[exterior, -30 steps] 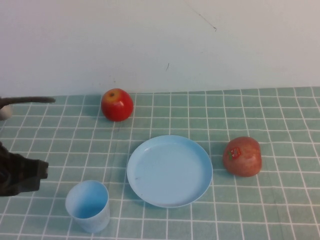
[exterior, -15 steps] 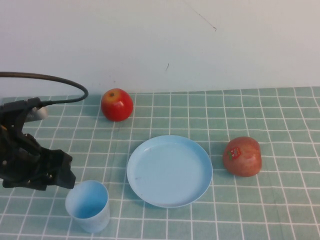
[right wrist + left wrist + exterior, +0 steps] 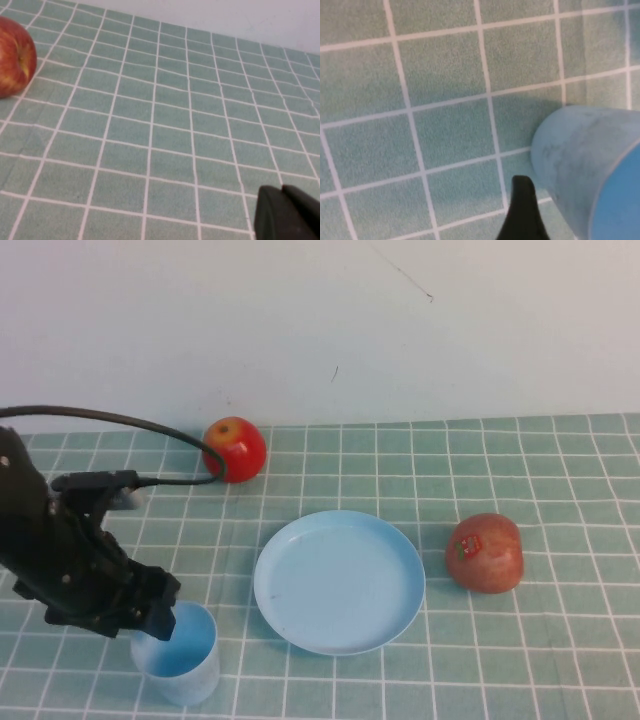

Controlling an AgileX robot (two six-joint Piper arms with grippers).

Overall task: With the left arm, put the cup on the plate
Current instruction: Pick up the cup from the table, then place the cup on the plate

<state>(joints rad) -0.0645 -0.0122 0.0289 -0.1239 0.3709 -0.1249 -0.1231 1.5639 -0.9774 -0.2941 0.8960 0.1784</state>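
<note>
cup (image 3: 178,652) upright on counter (image 3: 560,470), near edge, just left of plate (image 3: 339,581), apart from it | my left tool (image 3: 150,605) at cup's rim, opening I cannot tell | my right tool (image 3: 285,214) low over counter, opening I cannot tell | 2 apples

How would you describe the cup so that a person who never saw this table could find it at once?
Start from the wide light blue plate in the middle of the green checked cloth. Look to its left, at the near edge, where the left end effector hangs at the rim of the cup. Unlike the plate, it is a tall, narrow tumbler.
</note>
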